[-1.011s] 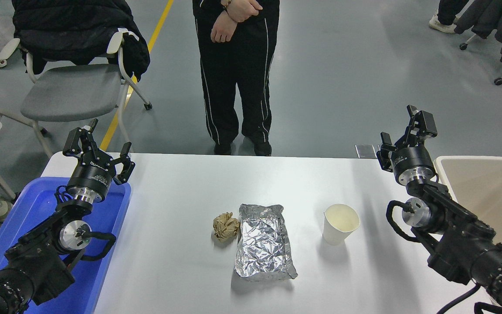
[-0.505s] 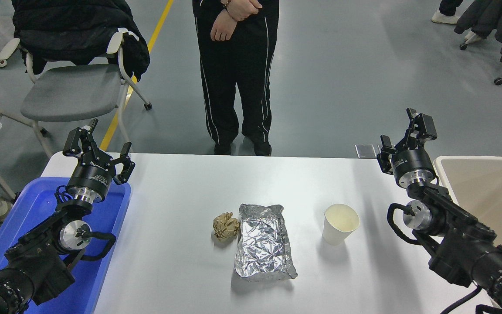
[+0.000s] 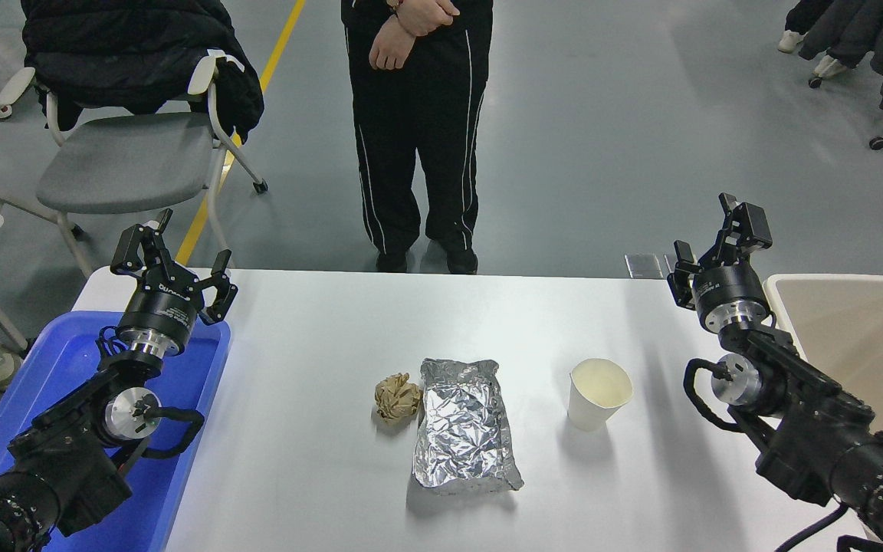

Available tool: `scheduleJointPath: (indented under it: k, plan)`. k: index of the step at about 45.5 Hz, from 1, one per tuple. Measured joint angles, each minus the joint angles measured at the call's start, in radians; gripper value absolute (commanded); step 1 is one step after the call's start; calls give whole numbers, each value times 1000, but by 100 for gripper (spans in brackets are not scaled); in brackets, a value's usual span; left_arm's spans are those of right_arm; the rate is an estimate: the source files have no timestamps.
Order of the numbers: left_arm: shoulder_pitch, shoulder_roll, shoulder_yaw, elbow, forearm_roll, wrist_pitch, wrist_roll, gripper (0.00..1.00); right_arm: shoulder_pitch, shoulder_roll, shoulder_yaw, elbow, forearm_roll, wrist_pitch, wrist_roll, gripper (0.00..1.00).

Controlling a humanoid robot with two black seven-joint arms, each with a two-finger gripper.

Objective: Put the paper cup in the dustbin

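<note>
cup point(image 3: 599, 392): stands upright on the white table point(image 3: 319, 475), right of centre, mouth up, cream inside showing; nothing touches it
bin point(image 3: 855, 337): beige, at the table's right edge, far bigger than the cup; its near part is hidden behind the right arm
right gripper point(image 3: 713, 239): raised over the far right corner of the table, just left of the bin's far corner, fingers spread apart and holding nothing; well apart from the cup, which sits nearer and to its left
left gripper point(image 3: 172, 259): parked at the far left over the far end of the blue tray point(image 3: 66, 360), fingers spread, holding nothing
foil point(image 3: 463, 425): crumpled silver packet lying flat near the table's middle, left of the cup and apart from it
paper ball point(image 3: 397, 397): crumpled brown, just left of the foil's far end, close to touching it
tray: blue, at the table's left edge, under the left arm
person point(image 3: 417, 130): stands at the far side of the table in black trousers with white side stripes, hands clasped in front
chair point(image 3: 127, 165): grey seat, far left on the floor, with a dark jacket draped over its back
</note>
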Motion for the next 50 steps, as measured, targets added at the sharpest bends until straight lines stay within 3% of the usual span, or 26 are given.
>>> scheduleJointPath:
  k: [23,39,50]
  plan:
    - [0,0,0,0,0,0,0,100,55,-48,-100,-3,-9,-1,-27,100]
    - [0,0,0,0,0,0,0,100,301,-145,-617,-1,-13,16,-163,99]
    - [0,0,0,0,0,0,0,100,546,-169,-1081,7,-22,139,-229,100]
